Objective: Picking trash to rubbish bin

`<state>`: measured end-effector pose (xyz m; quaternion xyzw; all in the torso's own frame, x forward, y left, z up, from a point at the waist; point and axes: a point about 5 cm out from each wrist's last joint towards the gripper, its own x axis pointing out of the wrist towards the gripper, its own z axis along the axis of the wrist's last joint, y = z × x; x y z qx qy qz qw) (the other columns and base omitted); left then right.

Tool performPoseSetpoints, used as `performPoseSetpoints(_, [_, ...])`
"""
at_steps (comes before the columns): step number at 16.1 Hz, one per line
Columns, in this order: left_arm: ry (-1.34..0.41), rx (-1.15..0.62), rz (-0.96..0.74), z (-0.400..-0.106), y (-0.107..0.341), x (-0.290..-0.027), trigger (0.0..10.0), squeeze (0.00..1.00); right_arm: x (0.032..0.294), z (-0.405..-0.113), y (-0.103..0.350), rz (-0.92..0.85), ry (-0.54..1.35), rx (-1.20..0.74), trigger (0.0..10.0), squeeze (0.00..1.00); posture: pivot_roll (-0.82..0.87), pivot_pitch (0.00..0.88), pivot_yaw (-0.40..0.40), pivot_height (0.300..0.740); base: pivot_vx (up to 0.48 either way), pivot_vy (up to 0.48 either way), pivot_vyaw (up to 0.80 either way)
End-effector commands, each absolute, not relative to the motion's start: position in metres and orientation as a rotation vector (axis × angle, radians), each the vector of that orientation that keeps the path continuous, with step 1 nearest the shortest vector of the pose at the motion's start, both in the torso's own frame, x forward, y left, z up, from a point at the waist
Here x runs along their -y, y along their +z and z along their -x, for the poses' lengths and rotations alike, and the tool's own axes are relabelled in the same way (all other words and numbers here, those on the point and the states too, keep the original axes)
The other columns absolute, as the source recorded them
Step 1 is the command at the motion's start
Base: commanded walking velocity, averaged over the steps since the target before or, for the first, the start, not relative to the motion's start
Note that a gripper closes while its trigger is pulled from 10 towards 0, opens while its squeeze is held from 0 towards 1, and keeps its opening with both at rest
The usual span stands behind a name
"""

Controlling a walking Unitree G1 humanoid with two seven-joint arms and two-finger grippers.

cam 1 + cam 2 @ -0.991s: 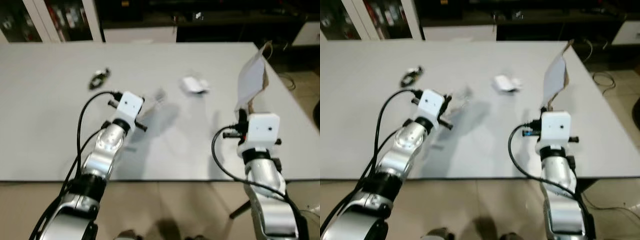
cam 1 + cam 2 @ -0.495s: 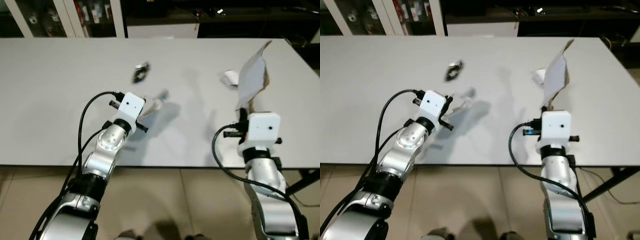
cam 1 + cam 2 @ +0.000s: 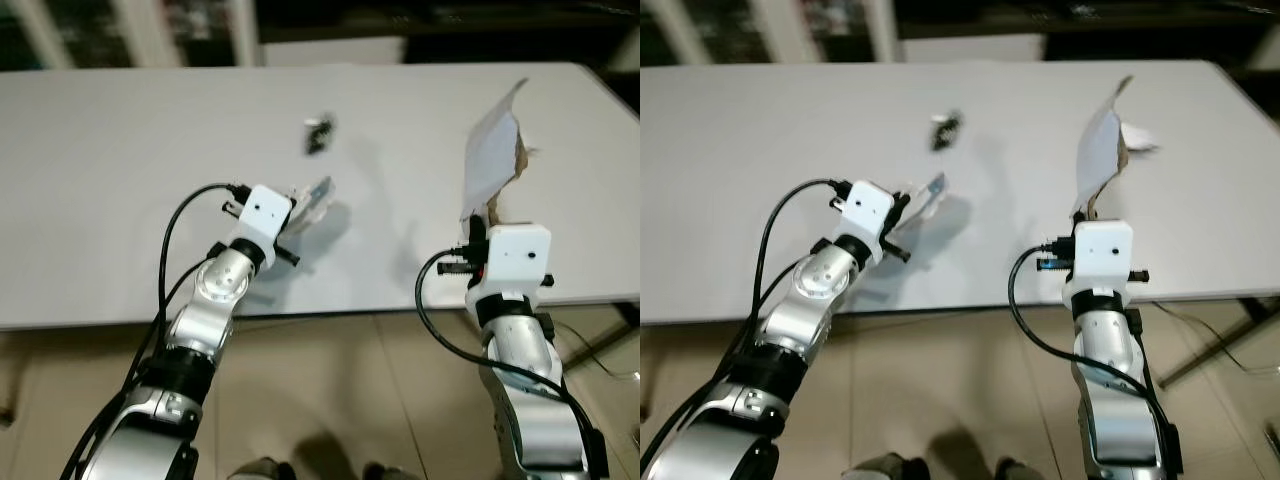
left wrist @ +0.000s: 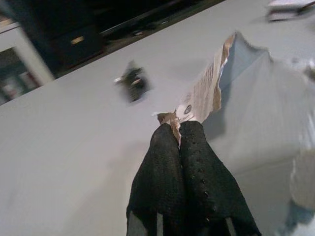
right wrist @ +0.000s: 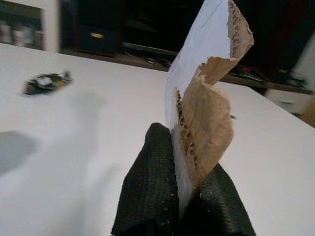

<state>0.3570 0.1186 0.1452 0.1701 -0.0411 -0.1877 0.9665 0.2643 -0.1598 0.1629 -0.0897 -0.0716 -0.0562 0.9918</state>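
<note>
Both arms are holding trash clear above the table [image 3: 120, 150]: the left end effector [image 4: 179, 129] is pinching a torn paper scrap [image 4: 204, 91], the right end effector [image 5: 184, 189] is clamping a cardboard piece [image 5: 206, 83] upright, while the dark wrapper [image 3: 318, 133] is lying ahead, nearer the left arm

Two silver arms are reaching over a white table [image 3: 740, 150]. The left gripper [image 3: 908, 207] is pinching a small paper scrap [image 3: 932, 186]. The right gripper [image 3: 1087, 212] is holding a torn cardboard piece [image 3: 1098, 147] upright. A dark wrapper [image 3: 945, 128] is lying farther back on the table.
</note>
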Motion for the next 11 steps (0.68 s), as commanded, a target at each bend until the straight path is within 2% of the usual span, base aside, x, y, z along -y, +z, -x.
performPoseSetpoints(1, [-0.4, 0.07, -0.329, -0.3575, 0.1446, -0.1155, 10.0, 0.0, 0.1628, -0.2631, 0.1621, 0.183, -0.128, 0.136, 10.0, 0.0, 0.09, 0.114, 0.014, 0.74, 0.0, 0.0, -0.8])
performPoseSetpoints(11, [-0.425, 0.066, -0.297, -0.3595, 0.1462, -0.1095, 10.0, 0.0, 0.1619, -0.2629, 0.1628, 0.183, -0.13, 0.14, 10.0, 0.0, 0.1, 0.108, 0.017, 0.74, 0.0, 0.0, -0.79])
